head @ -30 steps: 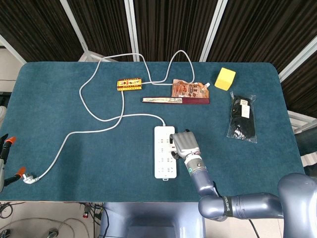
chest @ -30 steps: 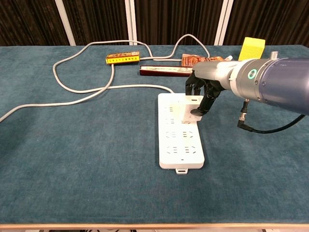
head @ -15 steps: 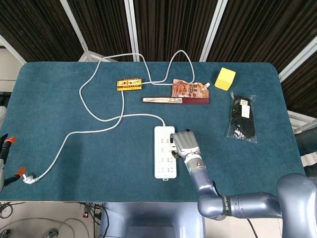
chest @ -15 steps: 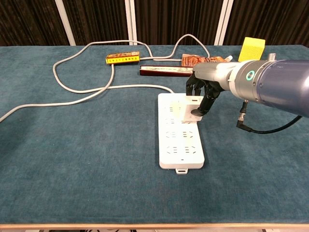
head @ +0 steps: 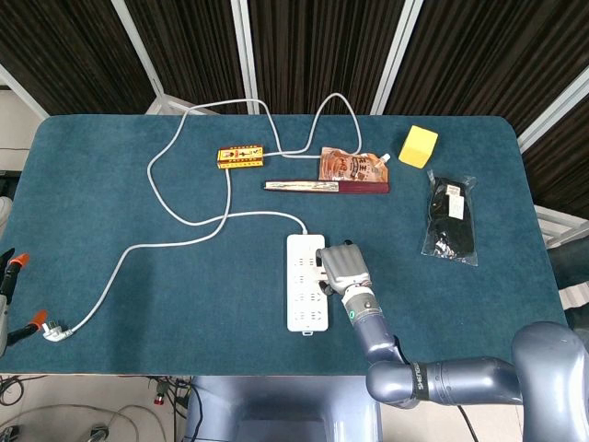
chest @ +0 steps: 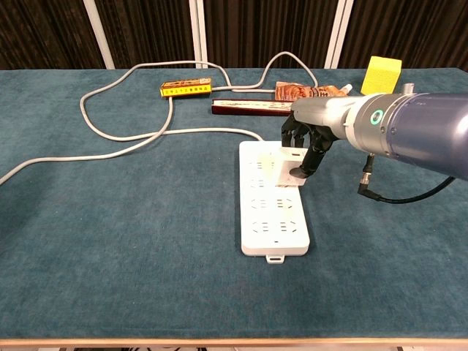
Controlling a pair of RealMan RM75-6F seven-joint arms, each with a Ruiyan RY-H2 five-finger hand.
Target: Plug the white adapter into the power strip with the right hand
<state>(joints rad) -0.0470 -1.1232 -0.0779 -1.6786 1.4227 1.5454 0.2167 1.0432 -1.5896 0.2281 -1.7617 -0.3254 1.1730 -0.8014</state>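
While my right hand [chest: 306, 146] hangs over the far part of the power strip [chest: 272, 212], its dark fingers [chest: 308, 162] are curled down around the white adapter [chest: 287, 168], so I hold this adapter between them. The adapter sits on the top face of the strip, near its right edge and in the upper half. It touches the strip, but I cannot tell if its pins are fully inside the socket, because my fingers hide the lower part. In the head view my hand [head: 339, 265] covers the right side of the strip [head: 304, 295], and the adapter is almost hidden under it.

The strip lies flat on the blue table [head: 138, 276], with its long side running away from me. Its grey cable [head: 184, 221] leaves the far end, makes wide loops over the left and back part of the table, and ends in a plug [head: 53, 330] near the left front edge.

Behind the strip lie a long dark red box [head: 327, 186], an orange snack pouch [head: 348, 165] and a small yellow box [head: 240, 157]. Further right are a yellow block [head: 419, 145] and a clear bag with black things inside [head: 451, 219].

My left hand is seen only at the left edge of the head view.
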